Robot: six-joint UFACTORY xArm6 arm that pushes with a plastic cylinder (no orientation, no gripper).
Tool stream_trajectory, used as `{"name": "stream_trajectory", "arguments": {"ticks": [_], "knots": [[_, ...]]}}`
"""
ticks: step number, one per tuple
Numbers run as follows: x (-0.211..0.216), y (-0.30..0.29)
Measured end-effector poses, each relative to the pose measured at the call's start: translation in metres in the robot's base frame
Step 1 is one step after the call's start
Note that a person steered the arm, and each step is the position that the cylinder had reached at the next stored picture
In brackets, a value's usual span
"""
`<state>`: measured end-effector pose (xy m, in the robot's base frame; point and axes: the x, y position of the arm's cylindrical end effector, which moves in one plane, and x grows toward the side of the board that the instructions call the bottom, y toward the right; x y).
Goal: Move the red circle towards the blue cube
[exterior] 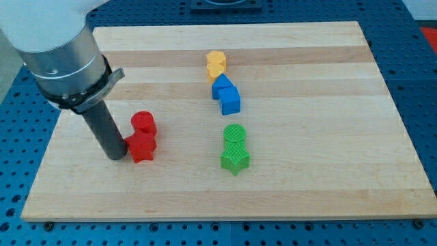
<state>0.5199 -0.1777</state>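
Note:
The red circle is a short red cylinder left of the board's middle. A red star touches it just below. My tip rests on the board right beside the red star's left side, below and left of the red circle. The blue cube lies to the right of the red circle, near the middle. A second blue block touches it above and to the left.
Two yellow blocks sit stacked in line above the blue ones. A green circle and a green star lie below the blue cube. The wooden board ends in a blue perforated table.

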Motion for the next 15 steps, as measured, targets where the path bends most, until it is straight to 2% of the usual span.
{"name": "stream_trajectory", "arguments": {"ticks": [4,6,9,10,11,13,15], "knots": [[-0.01,0.009],[-0.032,-0.001],[-0.036,0.062],[-0.036,0.063],[-0.036,0.021],[-0.053,0.009],[-0.053,0.065]]}}
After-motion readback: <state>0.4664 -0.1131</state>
